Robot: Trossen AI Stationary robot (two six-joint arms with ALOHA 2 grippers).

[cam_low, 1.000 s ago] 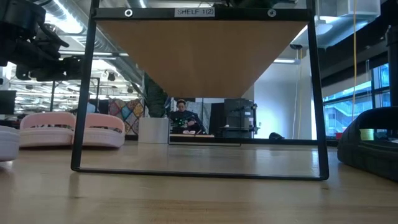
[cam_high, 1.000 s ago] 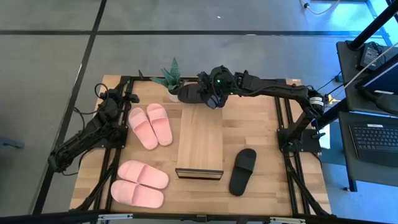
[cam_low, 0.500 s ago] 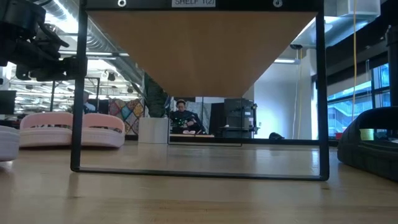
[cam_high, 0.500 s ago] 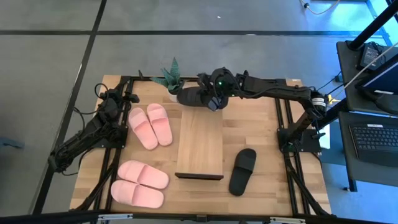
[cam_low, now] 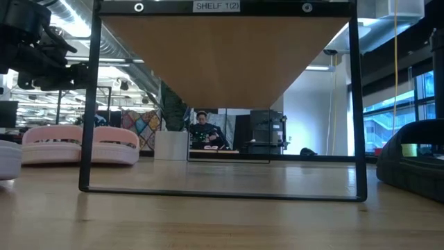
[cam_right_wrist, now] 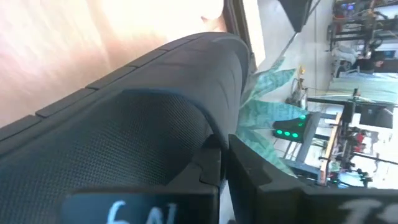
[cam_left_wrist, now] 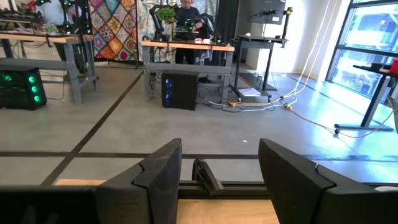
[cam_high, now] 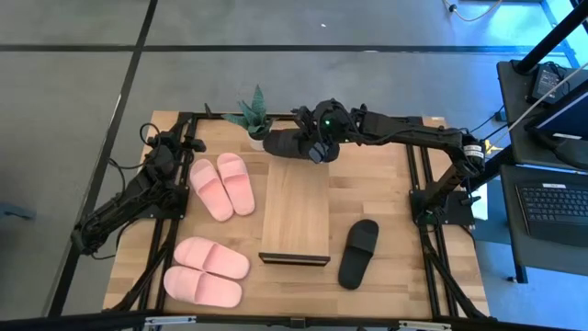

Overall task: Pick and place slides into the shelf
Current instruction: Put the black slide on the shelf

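Observation:
My right gripper (cam_high: pixel 318 147) is shut on a black slide (cam_high: pixel 285 142) at the far end of the shelf (cam_high: pixel 295 216), a low rack with a light wood plank top; the low view shows its underside (cam_low: pixel 222 55). The other black slide (cam_high: pixel 358 253) lies flat on the table, right of the shelf. Two pink pairs lie left of the shelf, one farther back (cam_high: pixel 223 186) and one near the front (cam_high: pixel 209 271). My left gripper (cam_left_wrist: pixel 217 180) is open and empty at the table's far left (cam_high: pixel 175 142). My right gripper holds the black slide by its right-hand end (cam_right_wrist: pixel 186 124), pinched between the two fingers, which come slanting down from the table's right. The slide reaches out toward the table's left, by the shelf's far end. I cannot tell whether it touches the shelf.
A potted plant (cam_high: pixel 253 115) stands just behind the held slide, and its leaves show in the right wrist view (cam_right_wrist: pixel 267 99). The arms' dark base frames run along the left and right table edges (cam_high: pixel 427 207). A person (cam_low: pixel 202 128) sits in the room beyond the table.
My right gripper has lifted the black slide a little, at the shelf's far end. The shelf's top has leaned slightly toward the front and then come partly back.

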